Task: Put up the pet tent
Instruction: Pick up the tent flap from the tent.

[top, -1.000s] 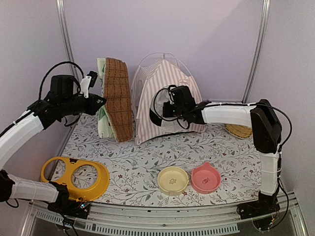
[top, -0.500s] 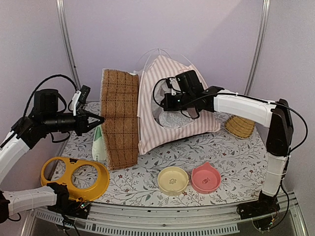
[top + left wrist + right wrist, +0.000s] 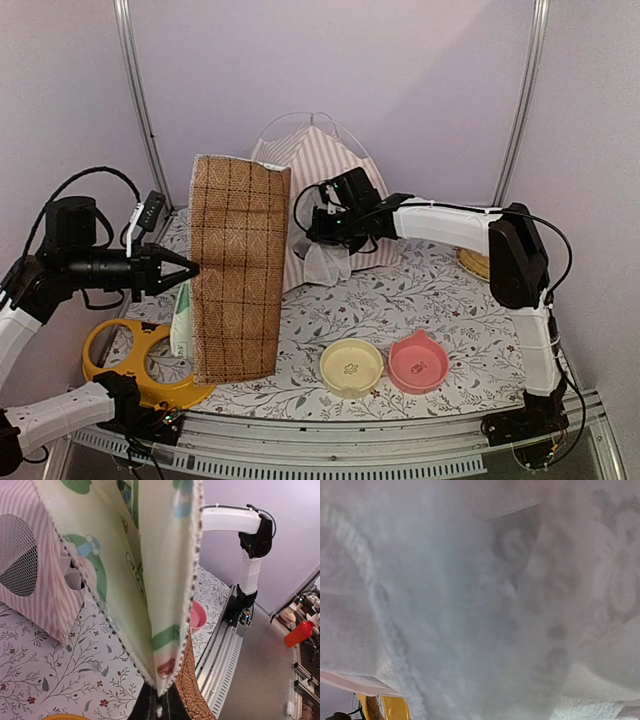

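At the far middle of the counter (image 3: 430,300) sat the tent (image 3: 325,160), the right hand (image 3: 320,228) closed, apparently on its white mesh; the left hand (image 3: 188,268) clamped the hanging mat (image 3: 237,265) near left.

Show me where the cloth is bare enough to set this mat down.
Widest bare stretch: the floral cloth between the pet tent and the cream bowl and pink bowl, running right toward the wicker basket. Crowded: the left, where the brown mat hangs by the yellow feeder.
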You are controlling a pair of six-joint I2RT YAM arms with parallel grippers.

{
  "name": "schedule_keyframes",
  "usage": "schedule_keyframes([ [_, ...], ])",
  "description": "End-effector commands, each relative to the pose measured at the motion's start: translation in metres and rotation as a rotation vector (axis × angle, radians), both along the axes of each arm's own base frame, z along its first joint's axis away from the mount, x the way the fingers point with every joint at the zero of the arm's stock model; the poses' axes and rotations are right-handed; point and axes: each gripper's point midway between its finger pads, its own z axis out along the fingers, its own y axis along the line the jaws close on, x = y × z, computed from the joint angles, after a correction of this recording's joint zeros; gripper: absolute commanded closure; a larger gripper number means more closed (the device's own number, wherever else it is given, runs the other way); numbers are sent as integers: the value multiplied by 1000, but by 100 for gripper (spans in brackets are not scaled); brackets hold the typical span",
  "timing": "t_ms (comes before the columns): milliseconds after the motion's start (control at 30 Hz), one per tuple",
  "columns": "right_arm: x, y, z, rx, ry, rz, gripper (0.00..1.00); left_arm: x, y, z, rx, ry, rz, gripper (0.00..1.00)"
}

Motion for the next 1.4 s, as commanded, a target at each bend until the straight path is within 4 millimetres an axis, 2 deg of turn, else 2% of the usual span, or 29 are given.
schedule_keyframes([
  [0, 6, 9, 38, 120, -13, 8, 100, -12, -12, -43, -10, 149, -99, 100],
  [67, -2, 8, 39, 121, 6, 31, 100, -4, -13, -61, 1, 189, -67, 100],
  [167, -20, 0, 45, 99, 15, 48, 100, 10, -16, -73, 34, 234, -34, 100],
  [367, -53, -18, 80, 72, -20, 73, 100, 30, -17, -118, 150, 348, 54, 100],
  [467, -65, -16, 93, 75, -20, 115, 100, 37, -17, -136, 225, 379, 101, 100],
  [567, -78, -11, 108, 88, -26, 162, 100, 43, -19, -145, 260, 398, 127, 100],
  [667, -87, -9, 130, 137, -39, 205, 100, 45, -26, -142, 258, 402, 99, 100],
  [767, -93, -3, 157, 191, -63, 245, 100, 41, -44, -126, 240, 367, 21, 100],
  [900, -105, 13, 183, 253, -73, 309, 100, 33, -71, -104, 168, 347, -116, 100],
  [933, -107, 16, 187, 264, -76, 320, 100, 33, -76, -103, 151, 350, -138, 100],
  [1067, -112, 22, 210, 319, -98, 339, 100, 38, -85, -124, 157, 421, -152, 100],
  [1133, -113, 22, 219, 341, -110, 338, 100, 36, -91, -128, 139, 443, -177, 100],
  [1267, -122, 30, 231, 372, -120, 361, 100, 38, -101, -118, 77, 437, -209, 100],
  [1367, -130, 36, 227, 362, -113, 378, 100, 54, -107, -114, 45, 454, -158, 100],
])
